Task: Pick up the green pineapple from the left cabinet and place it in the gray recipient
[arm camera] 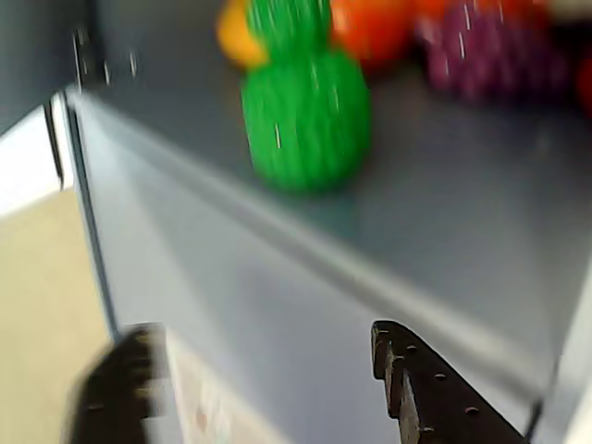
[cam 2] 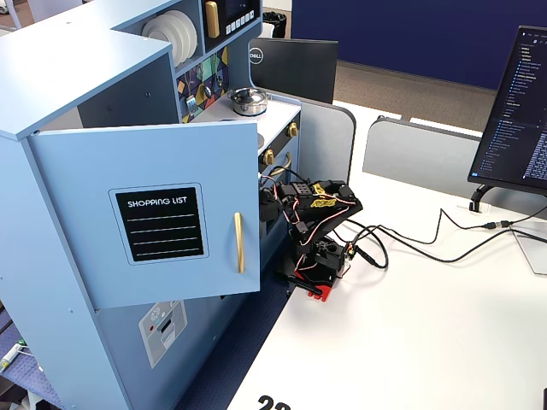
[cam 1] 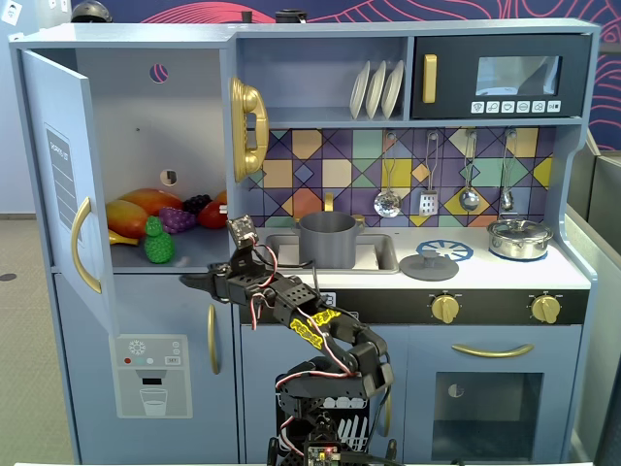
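The green pineapple (cam 1: 158, 243) stands upright near the front of the shelf in the left cabinet (cam 1: 146, 126), whose door (cam 1: 60, 184) is swung open. In the wrist view the green pineapple (arm camera: 305, 111) sits above and ahead of my gripper (arm camera: 259, 333). My gripper (cam 1: 191, 282) is open and empty. It hangs in front of the cabinet face, just below the shelf edge and slightly right of the pineapple, not touching it. The gray recipient (cam 1: 327, 239) stands in the sink to the right. In the fixed side view the open door (cam 2: 162, 226) hides the gripper and the pineapple.
Behind the pineapple lie an orange-yellow fruit (cam 1: 136, 210), a purple grape bunch (cam 1: 178, 219) and a red fruit (cam 1: 213, 215). A gray lid (cam 1: 429, 264) and a shiny lidded pot (cam 1: 519, 238) sit on the counter. Cables (cam 2: 410, 243) and a monitor (cam 2: 517, 102) are on the desk.
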Controlling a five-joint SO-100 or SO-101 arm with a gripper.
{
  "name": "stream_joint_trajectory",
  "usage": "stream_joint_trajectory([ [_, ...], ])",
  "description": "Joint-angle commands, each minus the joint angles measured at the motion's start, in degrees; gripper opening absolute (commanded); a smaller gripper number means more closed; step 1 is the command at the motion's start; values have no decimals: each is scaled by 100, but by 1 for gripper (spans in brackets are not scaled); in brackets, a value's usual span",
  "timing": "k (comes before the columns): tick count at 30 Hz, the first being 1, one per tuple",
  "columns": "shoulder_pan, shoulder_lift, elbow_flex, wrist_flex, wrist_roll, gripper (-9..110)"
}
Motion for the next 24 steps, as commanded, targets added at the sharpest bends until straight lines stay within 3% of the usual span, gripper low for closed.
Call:
stream_joint_trajectory([
  [1,-149,-413,-571,-606,-18,32],
  [14,105,-2338,-1310,-2593,492,42],
  [24,132,-3305,-2039,-2769,343,47],
])
